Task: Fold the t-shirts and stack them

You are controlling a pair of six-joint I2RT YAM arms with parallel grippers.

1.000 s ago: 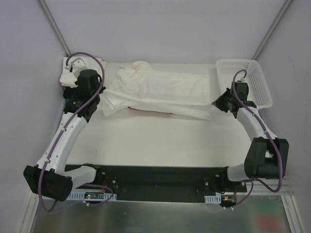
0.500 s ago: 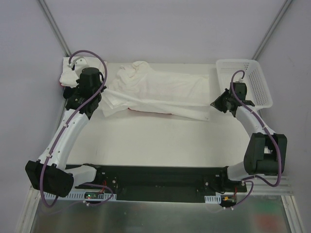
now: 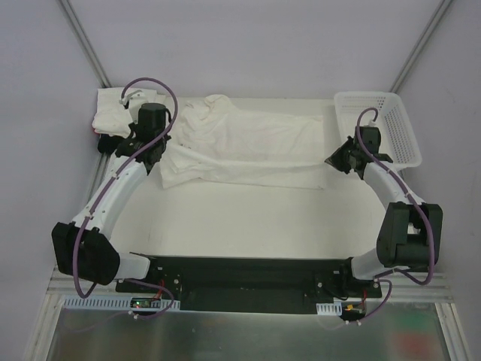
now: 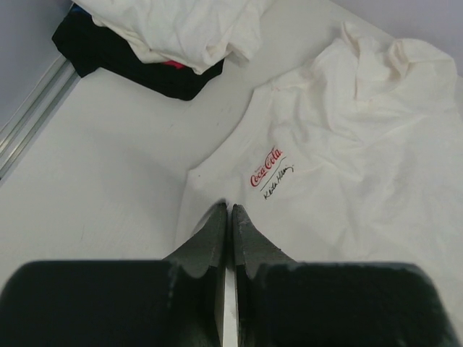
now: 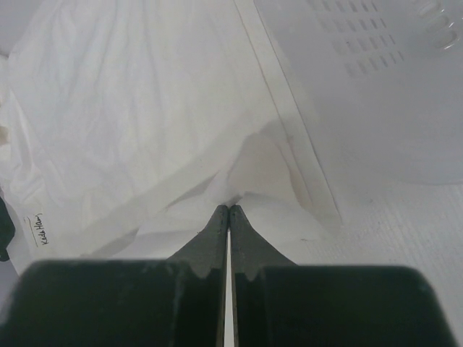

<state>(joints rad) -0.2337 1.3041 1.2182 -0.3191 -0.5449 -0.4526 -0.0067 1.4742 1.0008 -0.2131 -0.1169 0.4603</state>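
Observation:
A white t-shirt [image 3: 248, 147] lies spread across the back of the table, collar at the left. A small Coca-Cola label [image 4: 266, 168] shows in the left wrist view. My left gripper [image 3: 155, 150] is shut on the shirt's left edge, and its fingertips [image 4: 221, 217] pinch the cloth. My right gripper [image 3: 331, 161] is shut on the shirt's right edge [image 5: 260, 195] next to the basket. A pile of shirts [image 3: 113, 116] sits at the back left corner, white cloth [image 4: 173, 29] over a black one [image 4: 108, 54] with a sliver of red between.
A white plastic mesh basket [image 3: 394, 128] stands at the back right, close to my right wrist; it also shows in the right wrist view [image 5: 391, 94]. The table's left rail [image 4: 32, 123] runs beside the pile.
My left gripper has moved down and slightly right with the shirt's left edge. The shirt now lies flatter with a straighter front edge, and the red sliver under it no longer shows. The right gripper barely shifted.

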